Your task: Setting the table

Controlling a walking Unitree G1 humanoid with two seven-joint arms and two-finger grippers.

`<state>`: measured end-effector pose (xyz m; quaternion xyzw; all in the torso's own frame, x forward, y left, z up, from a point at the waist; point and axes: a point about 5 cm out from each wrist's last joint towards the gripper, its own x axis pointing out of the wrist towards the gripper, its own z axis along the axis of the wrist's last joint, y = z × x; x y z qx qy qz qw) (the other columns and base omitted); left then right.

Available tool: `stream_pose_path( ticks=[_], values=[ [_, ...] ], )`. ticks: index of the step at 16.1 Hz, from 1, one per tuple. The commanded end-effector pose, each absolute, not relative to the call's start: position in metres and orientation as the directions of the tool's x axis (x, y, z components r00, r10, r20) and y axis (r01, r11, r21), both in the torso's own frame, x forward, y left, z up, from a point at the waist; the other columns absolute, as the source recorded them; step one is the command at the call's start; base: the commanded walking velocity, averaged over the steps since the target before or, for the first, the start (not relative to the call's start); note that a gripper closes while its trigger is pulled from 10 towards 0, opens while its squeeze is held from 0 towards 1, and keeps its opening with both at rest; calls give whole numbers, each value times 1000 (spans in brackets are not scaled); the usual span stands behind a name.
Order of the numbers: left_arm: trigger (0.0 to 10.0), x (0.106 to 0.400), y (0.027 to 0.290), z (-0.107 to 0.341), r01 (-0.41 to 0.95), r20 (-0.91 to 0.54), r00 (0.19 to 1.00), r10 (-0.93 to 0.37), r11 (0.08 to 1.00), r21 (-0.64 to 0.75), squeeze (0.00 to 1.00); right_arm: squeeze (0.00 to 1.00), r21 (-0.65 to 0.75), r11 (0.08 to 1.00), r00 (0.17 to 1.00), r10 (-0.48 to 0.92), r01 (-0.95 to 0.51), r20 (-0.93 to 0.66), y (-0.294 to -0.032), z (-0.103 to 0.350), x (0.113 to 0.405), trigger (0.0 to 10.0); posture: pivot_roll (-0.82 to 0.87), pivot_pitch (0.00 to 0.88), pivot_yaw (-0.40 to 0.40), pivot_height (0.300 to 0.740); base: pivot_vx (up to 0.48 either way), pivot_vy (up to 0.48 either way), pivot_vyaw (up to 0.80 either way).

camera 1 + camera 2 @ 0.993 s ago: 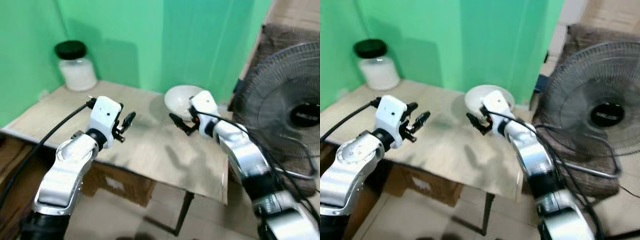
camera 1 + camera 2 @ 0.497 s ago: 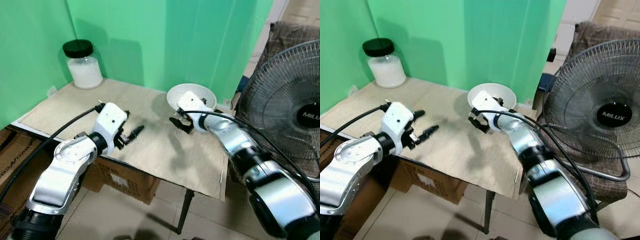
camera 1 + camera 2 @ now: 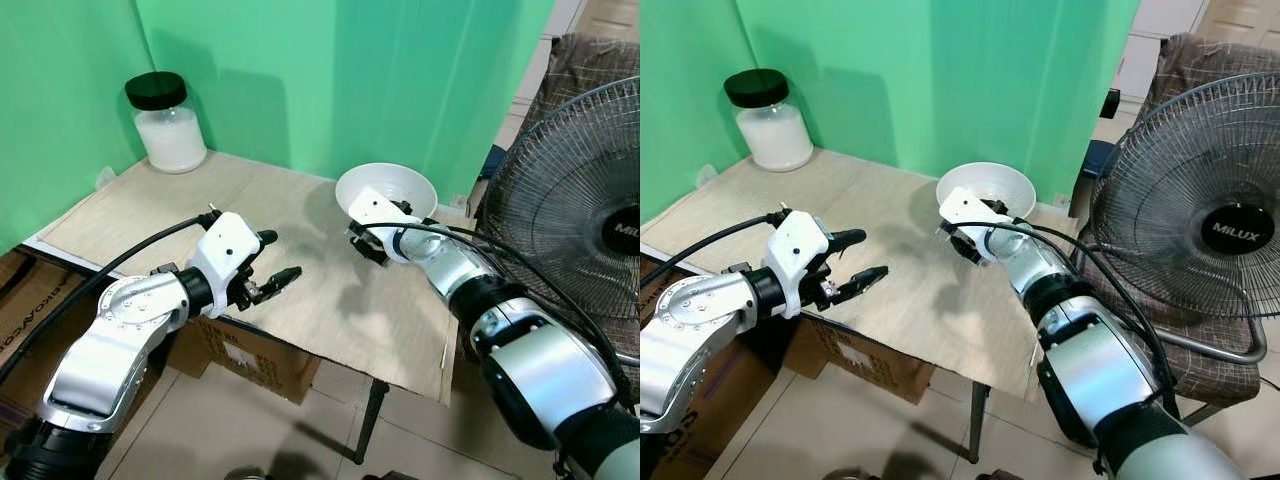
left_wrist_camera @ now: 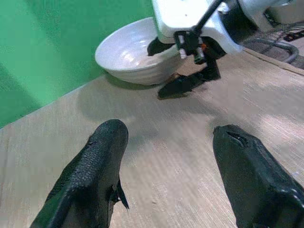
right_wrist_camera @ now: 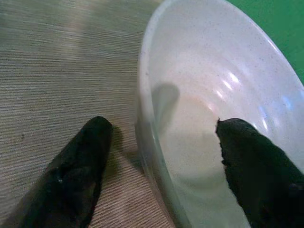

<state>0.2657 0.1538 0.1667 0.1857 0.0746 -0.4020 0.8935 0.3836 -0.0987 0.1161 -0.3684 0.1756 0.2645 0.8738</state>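
Since a second ago my right gripper (image 3: 362,240) has closed in on the white bowl (image 3: 386,190), and my view has steadied and lifted a little, so the whole desk (image 3: 150,205) now reads sharp. In the right wrist view my fingers (image 5: 71,175) stand wide apart and straddle the bowl's near rim: one outside on the desk, the other (image 5: 256,166) over the inside of the bowl, neither yet pressed against the wall. The bowl sits upright at the far right part of the desk, near the green backdrop (image 3: 330,70).

My left gripper (image 3: 272,262) has moved slightly back and hovers above the near edge of the desk, well apart from the bowl. Its fingers (image 4: 95,175) are spread wide and hold nothing; the left wrist view looks between them at the bowl and my other arm.

A glass jar (image 3: 165,125) of white contents with a black lid stands at the far left corner of the desk. A standing fan (image 3: 1195,230) is off to the right, beside the desk, and a cardboard box (image 3: 250,355) sits under it.
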Motion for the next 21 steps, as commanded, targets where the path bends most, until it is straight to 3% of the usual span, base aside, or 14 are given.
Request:
stream_pose_path(
  ticks=[1,21],
  values=[
    [10000,263,151,166,765,-298,644,-704,583,274,0,0,-562,591,809,329,-579,-487,-98,124,387,0,143,0,19,740,0,0,0],
    [10000,259,156,162,799,-361,602,-712,531,284,0,0,-540,550,764,359,-637,-536,-88,121,385,0,146,0,31,740,0,0,0]
  ],
)
